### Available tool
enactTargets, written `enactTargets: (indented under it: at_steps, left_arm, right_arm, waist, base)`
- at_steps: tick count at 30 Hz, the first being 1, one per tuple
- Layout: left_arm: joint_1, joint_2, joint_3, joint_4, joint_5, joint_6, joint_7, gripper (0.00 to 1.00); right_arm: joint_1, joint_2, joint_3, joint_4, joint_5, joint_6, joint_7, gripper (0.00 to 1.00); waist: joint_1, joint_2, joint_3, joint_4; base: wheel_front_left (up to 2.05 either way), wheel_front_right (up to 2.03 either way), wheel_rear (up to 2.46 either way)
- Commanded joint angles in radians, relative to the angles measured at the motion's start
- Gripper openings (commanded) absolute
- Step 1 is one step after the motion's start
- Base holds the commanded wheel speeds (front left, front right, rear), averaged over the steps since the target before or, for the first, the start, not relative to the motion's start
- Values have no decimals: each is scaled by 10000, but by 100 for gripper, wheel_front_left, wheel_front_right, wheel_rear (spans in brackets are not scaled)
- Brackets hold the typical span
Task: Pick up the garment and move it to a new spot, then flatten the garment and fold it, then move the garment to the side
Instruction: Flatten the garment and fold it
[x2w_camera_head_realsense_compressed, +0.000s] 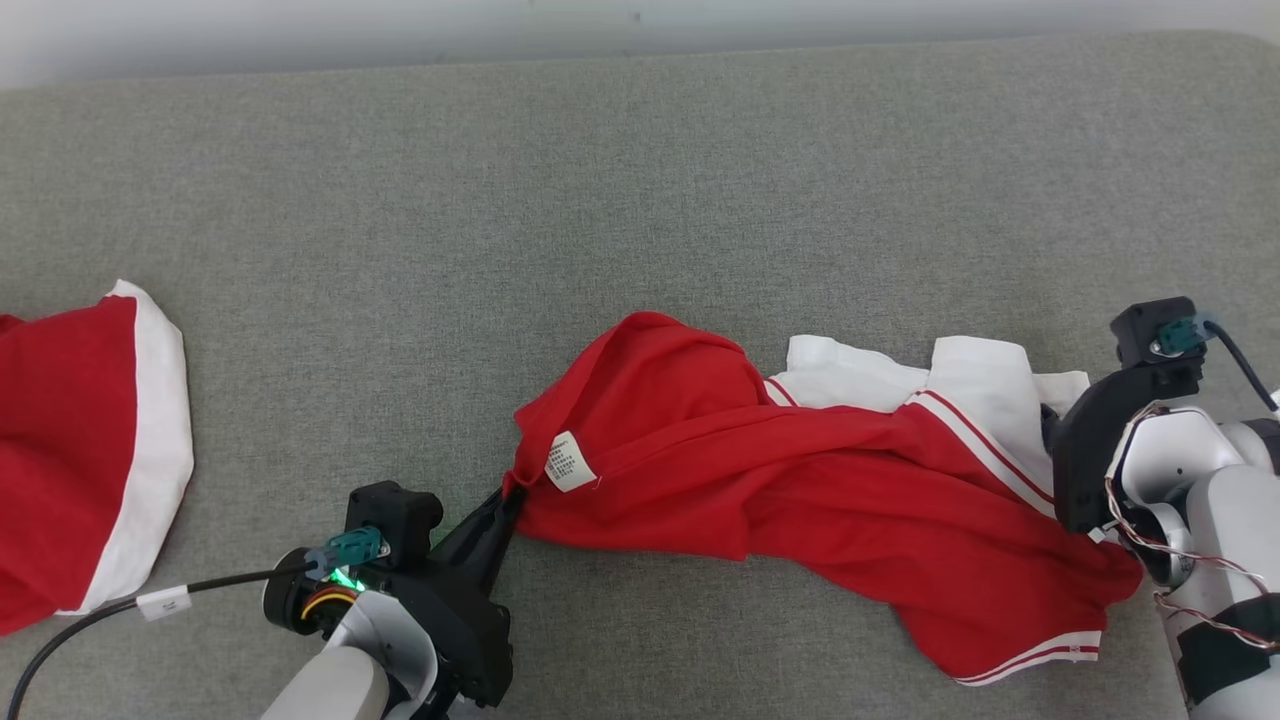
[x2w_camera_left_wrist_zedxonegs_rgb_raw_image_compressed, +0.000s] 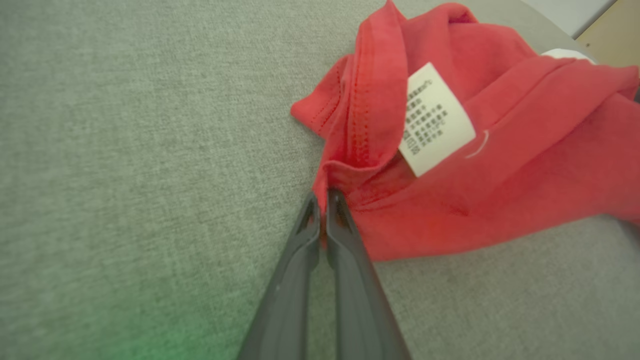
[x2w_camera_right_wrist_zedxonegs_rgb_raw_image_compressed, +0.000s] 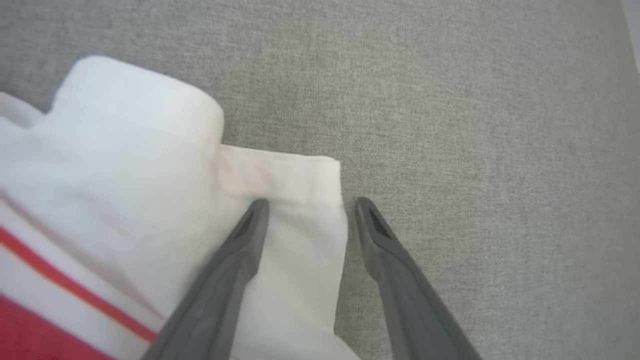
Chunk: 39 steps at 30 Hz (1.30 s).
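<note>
A crumpled red and white garment (x2w_camera_head_realsense_compressed: 800, 480) sprawls across the lower centre and lower right of the head view, on a grey, cloth-textured surface (x2w_camera_head_realsense_compressed: 600, 180). The left end effector (x2w_camera_head_realsense_compressed: 508, 497), at lower centre-left, is clenched on the garment's red corner. In the left wrist view its fingers (x2w_camera_left_wrist_zedxonegs_rgb_raw_image_compressed: 300, 250) pinch the hem at mid-frame. The right end effector (x2w_camera_right_wrist_zedxonegs_rgb_raw_image_compressed: 310, 202) stands released at the garment's white end, with one finger over white cloth and the other over bare surface. A pale wall (x2w_camera_head_realsense_compressed: 300, 30) runs along the top edge. There are two garments: a second garment (x2w_camera_head_realsense_compressed: 90, 450), also red and white, lies at the left edge, well apart. There are two end effectors. One white label (x2w_camera_head_realsense_compressed: 570, 462) sits just beside the pinched corner.
</note>
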Motion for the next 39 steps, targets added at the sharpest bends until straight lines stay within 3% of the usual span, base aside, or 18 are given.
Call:
enactTargets:
  at_steps: [1, 2, 10, 17, 31, 39]
  left_arm:
    - [-73, 63, -19, 31, 40, 45, 35, 0]
    - [-81, 59, -17, 22, 25, 52, 15, 0]
    - [-255, -180, 485, -288, -318, 124, -950, 0]
    - [-768, -629, 1833, -786, -1939, -84, -1949, 0]
    - [-3009, 92, 2891, -1875, -2962, -20, -1129, 0]
    - [-4110, 26, 2872, -2033, -3129, 40, -688, 0]
  right_arm:
    - [70, 60, 95, 180, 29, -27, 92, 4]
    - [40, 37, 107, 174, 31, -27, 23, 0]
    - [-211, 15, -198, -260, -452, -27, -1143, 0]
    - [-540, -94, -401, -820, -965, -27, -2702, 0]
    - [-2191, -29, -780, -2119, -2702, -27, -6309, 0]
    - [-3216, -393, -445, -2352, -3028, -27, -6804, 0]
  waist:
    - [0, -1, -5, 5]
    - [0, -1, -12, 3]
    - [0, -1, -314, -124]
    - [0, -1, -955, -277]
    - [0, -1, -2392, -663]
    - [0, -1, -2801, -787]
  base:
    - [0, 0, 0]
    - [0, 0, 0]
    - [0, 0, 0]
    - [0, 0, 0]
    - [0, 0, 0]
    - [0, 0, 0]
